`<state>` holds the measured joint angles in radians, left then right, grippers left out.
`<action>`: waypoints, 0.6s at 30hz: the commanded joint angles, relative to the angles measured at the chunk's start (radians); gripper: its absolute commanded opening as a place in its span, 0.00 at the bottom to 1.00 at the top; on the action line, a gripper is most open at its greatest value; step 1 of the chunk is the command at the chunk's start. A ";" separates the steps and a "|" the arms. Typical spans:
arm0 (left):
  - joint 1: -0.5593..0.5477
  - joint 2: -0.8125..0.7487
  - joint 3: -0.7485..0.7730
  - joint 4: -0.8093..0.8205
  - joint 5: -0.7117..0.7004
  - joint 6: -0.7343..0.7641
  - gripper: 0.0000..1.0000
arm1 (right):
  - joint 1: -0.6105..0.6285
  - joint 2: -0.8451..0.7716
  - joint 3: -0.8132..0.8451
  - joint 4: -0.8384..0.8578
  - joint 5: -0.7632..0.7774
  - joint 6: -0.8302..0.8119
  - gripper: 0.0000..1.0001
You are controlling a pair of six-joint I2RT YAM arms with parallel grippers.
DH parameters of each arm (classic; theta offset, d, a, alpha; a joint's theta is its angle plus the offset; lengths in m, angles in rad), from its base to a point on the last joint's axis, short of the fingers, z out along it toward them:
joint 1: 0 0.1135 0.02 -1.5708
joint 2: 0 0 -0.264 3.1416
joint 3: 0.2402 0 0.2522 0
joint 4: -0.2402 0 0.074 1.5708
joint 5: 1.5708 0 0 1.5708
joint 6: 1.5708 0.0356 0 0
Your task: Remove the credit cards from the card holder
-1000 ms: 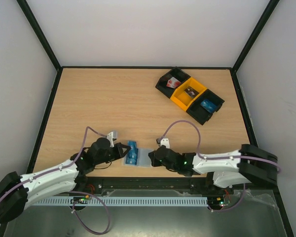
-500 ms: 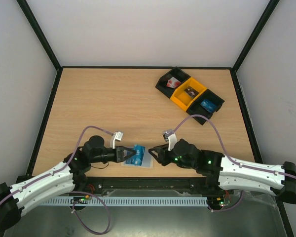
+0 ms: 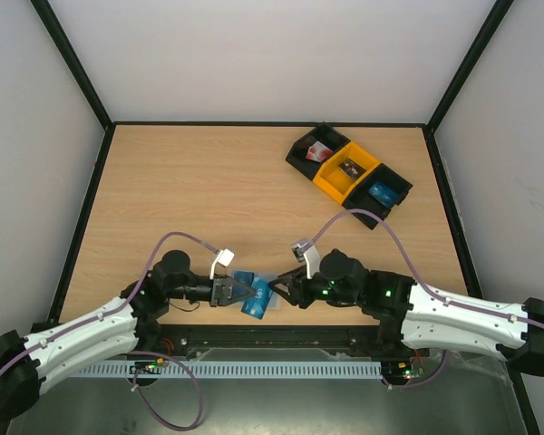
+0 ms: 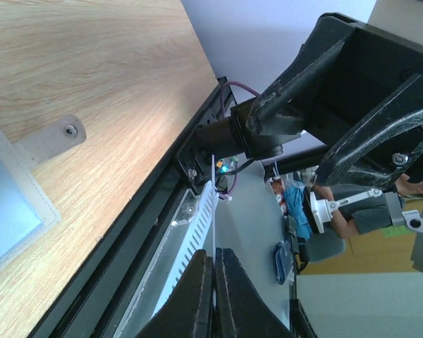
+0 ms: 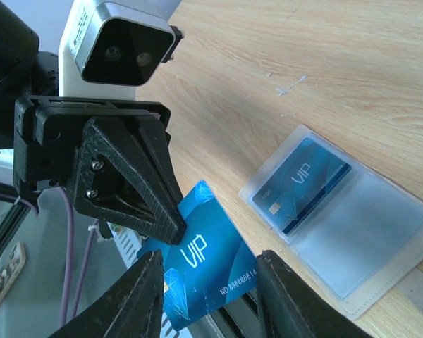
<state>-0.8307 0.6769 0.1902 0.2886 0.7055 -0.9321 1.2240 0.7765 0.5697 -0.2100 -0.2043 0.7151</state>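
At the near edge of the table (image 3: 208, 181), about 6 o'clock in the top view, the two arms meet tip to tip. The left gripper (image 5: 170, 227) is clamped on one edge of a blue VIP card (image 5: 197, 264). It holds the card tilted and lifted clear of the card holder (image 5: 370, 232), and its fingers (image 4: 197, 296) show pressed together in its own wrist view. The right gripper (image 5: 210, 255) has its fingers spread and appears to grip nothing, though the lifted card shows between them. In the right wrist view the holder lies flat on the wood at about 2 o'clock from that gripper. One pocket looks empty, and a second card (image 5: 303, 184) sits in the pocket on the left gripper's side, its long axis running roughly 8 to 2 o'clock. Which edge of that pocket is open cannot be told. Both grippers are close to the holder, but the right is the free one, so the second card probably falls to it, or to the left once that lets go. Far off at 1 o'clock stands a row of black and yellow bins (image 3: 329, 184).
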 commanded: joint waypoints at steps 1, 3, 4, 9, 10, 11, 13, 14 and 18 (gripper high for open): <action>0.004 -0.010 -0.018 0.069 0.047 0.006 0.03 | -0.022 0.041 0.040 -0.010 -0.089 -0.055 0.36; 0.003 -0.005 -0.015 0.071 0.061 0.022 0.03 | -0.040 0.061 0.041 0.000 -0.121 -0.063 0.36; 0.002 -0.006 -0.016 0.083 0.074 0.023 0.03 | -0.047 0.071 0.045 -0.005 -0.123 -0.067 0.36; 0.000 -0.037 -0.020 0.085 0.092 0.040 0.03 | -0.063 0.091 0.045 -0.002 -0.160 -0.075 0.38; 0.000 -0.040 -0.022 0.087 0.092 0.041 0.03 | -0.067 0.096 0.043 0.003 -0.171 -0.075 0.38; -0.001 -0.041 -0.026 0.089 0.093 0.042 0.03 | -0.071 0.102 0.041 0.008 -0.187 -0.075 0.38; 0.000 -0.038 -0.035 0.096 0.098 0.042 0.03 | -0.073 0.113 0.041 0.020 -0.219 -0.097 0.34; -0.001 -0.037 -0.037 0.101 0.099 0.042 0.03 | -0.074 0.116 0.042 0.027 -0.235 -0.099 0.32; 0.000 -0.038 -0.043 0.125 0.108 0.040 0.03 | -0.076 0.106 0.030 0.074 -0.292 -0.094 0.21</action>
<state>-0.8307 0.6456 0.1608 0.3607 0.7837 -0.9073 1.1534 0.8913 0.5827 -0.1963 -0.4126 0.6357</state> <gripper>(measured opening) 0.030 0.260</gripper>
